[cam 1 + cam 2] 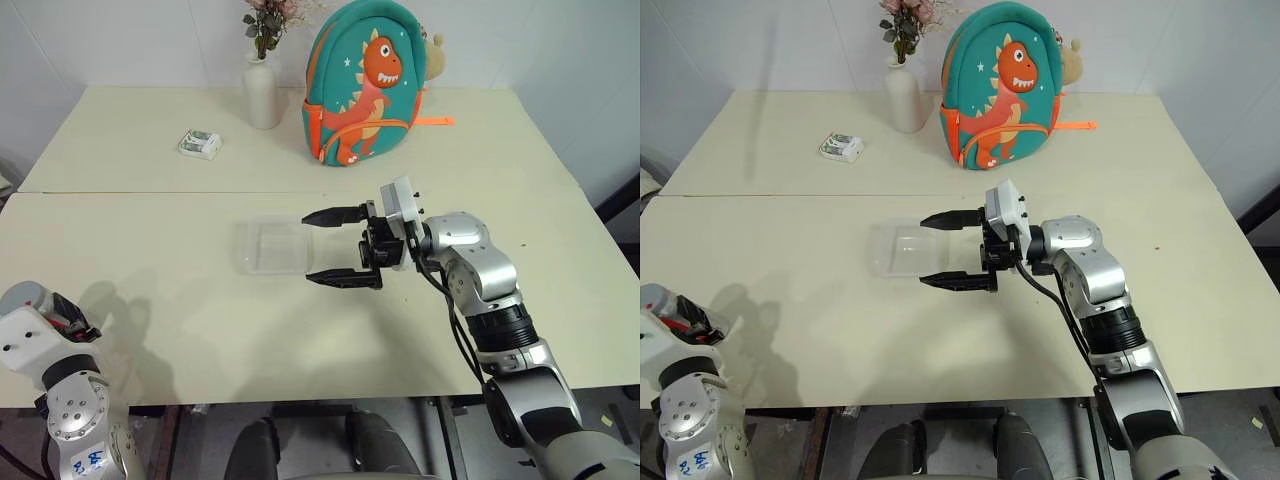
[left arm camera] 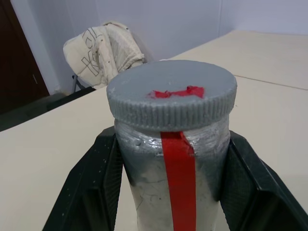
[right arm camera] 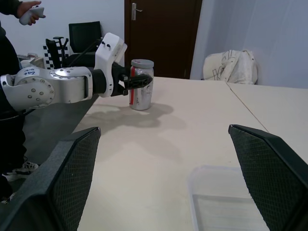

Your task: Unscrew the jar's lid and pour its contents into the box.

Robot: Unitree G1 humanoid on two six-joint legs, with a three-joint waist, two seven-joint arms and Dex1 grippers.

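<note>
Over at the near left corner of the cream table [image 1: 200, 330], the left gripper [image 3: 137, 83] is clamped on the jar [image 3: 141, 94], its two black fingers [image 2: 91, 187] pressed against the clear sides just under the lid [image 2: 172, 94]. That grey cap sits on, with a red mark on top and a red strip running down the jar's side. The jar stands upright, at or just above the tabletop (I cannot tell whether its base touches, and its contents are too clouded to make out).

The right gripper [image 1: 335, 246] hangs at mid-table, turned level toward the robot's left, its jaws spread wide and holding nothing. Its fingertips reach over the right edge of the box [image 1: 270, 246], the clear shallow tray lying flat at the table's centre. Seen from that tray, the jar is at about eight o'clock, well apart.

At twelve o'clock stands a white vase [image 1: 262, 92] with flowers, at one o'clock a teal dinosaur backpack [image 1: 365, 85], and at eleven o'clock a small white-and-green packet [image 1: 200, 144].

A person's hand [image 3: 26, 9] holds a pale controller beyond the left arm.
</note>
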